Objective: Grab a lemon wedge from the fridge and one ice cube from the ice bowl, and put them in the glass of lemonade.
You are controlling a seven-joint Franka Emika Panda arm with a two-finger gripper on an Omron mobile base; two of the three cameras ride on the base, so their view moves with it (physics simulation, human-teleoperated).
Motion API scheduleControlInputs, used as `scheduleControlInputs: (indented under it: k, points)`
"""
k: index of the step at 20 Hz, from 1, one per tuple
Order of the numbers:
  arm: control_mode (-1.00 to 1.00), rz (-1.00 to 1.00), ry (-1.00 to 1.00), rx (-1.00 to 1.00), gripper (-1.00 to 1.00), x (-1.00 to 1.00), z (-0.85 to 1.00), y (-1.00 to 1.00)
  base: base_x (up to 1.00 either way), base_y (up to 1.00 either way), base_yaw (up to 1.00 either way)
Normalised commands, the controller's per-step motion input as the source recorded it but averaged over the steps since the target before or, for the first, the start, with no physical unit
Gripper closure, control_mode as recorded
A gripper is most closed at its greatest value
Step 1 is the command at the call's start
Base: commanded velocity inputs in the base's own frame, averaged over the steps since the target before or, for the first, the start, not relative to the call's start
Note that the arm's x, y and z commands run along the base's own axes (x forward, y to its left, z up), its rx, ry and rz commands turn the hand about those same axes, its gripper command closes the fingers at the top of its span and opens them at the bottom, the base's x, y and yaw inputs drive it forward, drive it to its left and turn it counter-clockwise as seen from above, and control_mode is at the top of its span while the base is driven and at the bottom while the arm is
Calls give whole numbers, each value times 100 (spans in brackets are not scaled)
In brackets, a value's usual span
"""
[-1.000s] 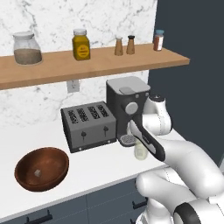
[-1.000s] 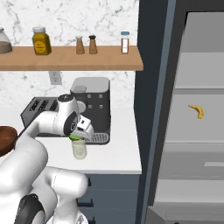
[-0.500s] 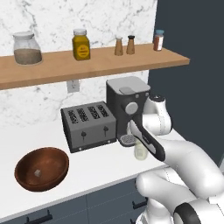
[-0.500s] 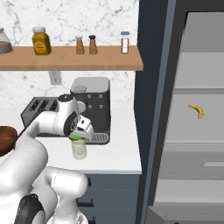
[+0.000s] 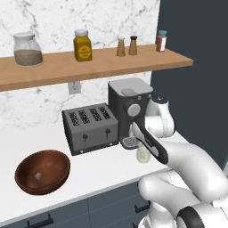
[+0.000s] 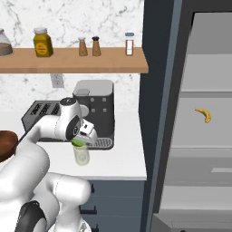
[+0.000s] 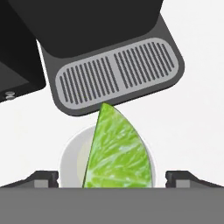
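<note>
gripper [image 7: 112, 175] poised directly above glass of lemonade [image 6: 81, 154] beside coffee machine [image 6: 97, 113], fingers spread wide. lemon wedge [image 7: 117, 151] between them, tip toward drip tray, over glass mouth. ice cube [image 5: 38, 176] waits in ice bowl [image 5: 26, 178], well left.

No readable text, brand or number anywhere. The amber jar [image 5: 83, 45] on the wooden shelf [image 5: 102, 64] carries a yellow label patch, possibly printed, but too blurred to read. The toaster [image 5: 91, 128] and coffee machine [image 5: 130, 103] fronts show no legible markings.
</note>
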Motion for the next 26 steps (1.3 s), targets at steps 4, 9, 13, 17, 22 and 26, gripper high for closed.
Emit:
scheduleControlInputs:
  k: [4,9,13,17,22,26]
  points:
    - [-100,0,1,0,-100,0,0,0,0,0,0]
    - [-100,0,1,0,-100,0,5,-9,0,0,0]
    - [-100,0,2,0,-100,0,34,-22,0,0,0]
    - [-100,0,4,0,-100,0,32,-16,0,0,0]
    - [-100,0,2,1,-100,-5,43,-6,0,0,0]
    - [-100,0,0,3,-100,-9,30,1,0,0,0]
